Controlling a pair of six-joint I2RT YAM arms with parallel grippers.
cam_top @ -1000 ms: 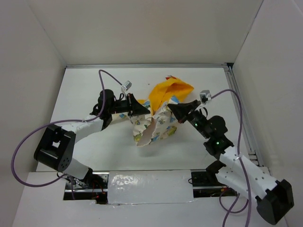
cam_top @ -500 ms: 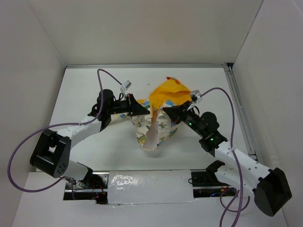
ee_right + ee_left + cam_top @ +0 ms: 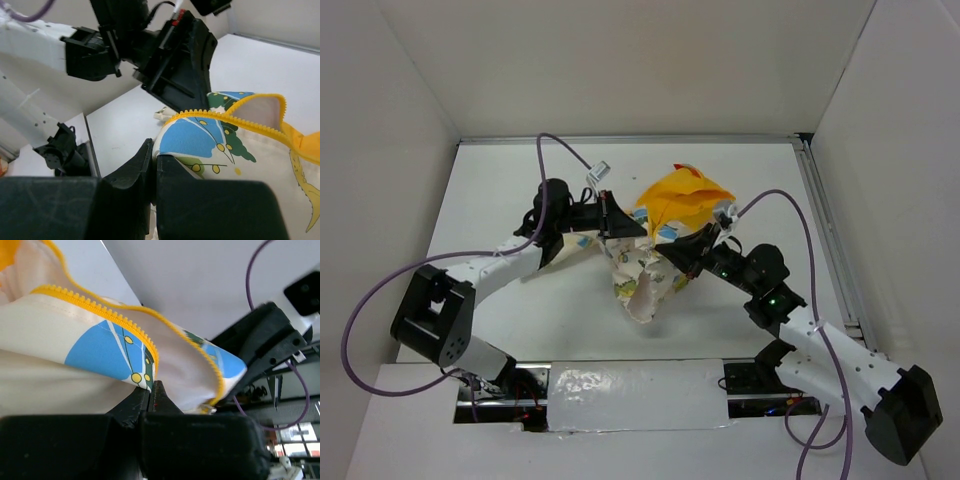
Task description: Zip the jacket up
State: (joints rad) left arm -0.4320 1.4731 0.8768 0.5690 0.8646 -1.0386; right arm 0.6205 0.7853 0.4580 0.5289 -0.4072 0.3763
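Holding the jacket (image 3: 655,275) bunched up over the middle of the white counter (image 3: 490,180), one tool on each side.
Hanging cream and printed between the arms, with the orange-yellow hood (image 3: 685,190) flopped toward the far side. Pinching one front edge with the left tool (image 3: 628,236), pressed together on cloth just under the yellow zipper teeth (image 3: 95,307). Pinching the other edge with the right tool (image 3: 668,252), likewise clamped on fabric below its zipper row (image 3: 230,111). Unzipped, with the edges apart.
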